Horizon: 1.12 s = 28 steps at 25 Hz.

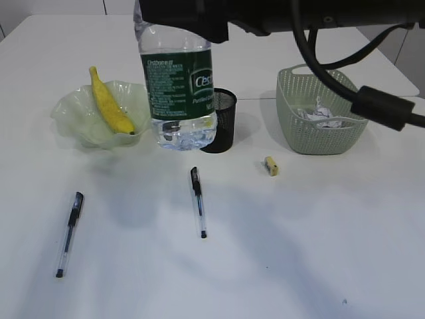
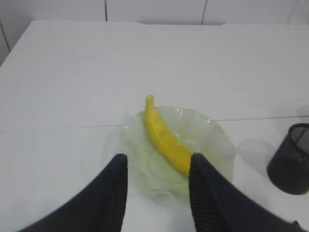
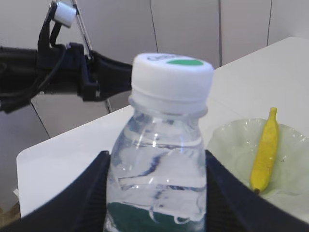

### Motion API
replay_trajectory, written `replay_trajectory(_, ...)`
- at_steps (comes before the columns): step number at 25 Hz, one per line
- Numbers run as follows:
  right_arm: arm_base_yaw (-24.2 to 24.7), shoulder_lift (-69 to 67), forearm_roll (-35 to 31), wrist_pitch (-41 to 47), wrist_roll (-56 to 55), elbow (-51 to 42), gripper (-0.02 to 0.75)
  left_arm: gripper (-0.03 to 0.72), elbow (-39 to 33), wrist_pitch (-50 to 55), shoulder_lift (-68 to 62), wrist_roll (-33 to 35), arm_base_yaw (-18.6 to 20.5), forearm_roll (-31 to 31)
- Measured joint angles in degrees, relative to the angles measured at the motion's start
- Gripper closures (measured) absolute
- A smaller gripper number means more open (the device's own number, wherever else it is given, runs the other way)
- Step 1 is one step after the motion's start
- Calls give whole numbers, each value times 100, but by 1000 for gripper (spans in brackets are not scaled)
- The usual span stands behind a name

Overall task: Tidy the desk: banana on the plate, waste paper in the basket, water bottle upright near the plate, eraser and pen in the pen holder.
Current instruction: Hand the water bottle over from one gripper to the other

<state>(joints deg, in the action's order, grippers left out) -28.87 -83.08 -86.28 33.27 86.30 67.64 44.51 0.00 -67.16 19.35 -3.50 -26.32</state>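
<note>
White desk point(image 1: 319, 252), pale wall panels point(image 3: 183, 29)

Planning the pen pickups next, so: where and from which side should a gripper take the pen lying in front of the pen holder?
Probably take the pen at mid-barrel, coming straight down from above. It lies flat on the desk, running nearly front to back, so the jaws should close across it from left and right. Nothing crowds it.

- The right claw point(image 3: 157, 193) clamped the water bottle point(image 3: 159, 159) between its two dark fingers point(image 3: 79, 198), one at each side below the cap.
- The left claw point(image 2: 157, 166) hung empty, its jaws parted.
- The right arm point(image 1: 279, 13) stretched across above.
</note>
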Motion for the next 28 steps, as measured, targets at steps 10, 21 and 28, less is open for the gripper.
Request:
replay_trajectory(10, 0, 0, -18, -326, 240, 0, 372, 390, -902, -1229, 0, 13, -2033, 173)
replay_trajectory(21, 0, 0, -227, -799, 644, 0, 372, 130, -902, -1610, 25, -408, -3547, 301)
replay_trajectory(28, 0, 0, -498, -795, 728, 0, 372, 101, -902, -2368, 37, -443, -4178, 634)
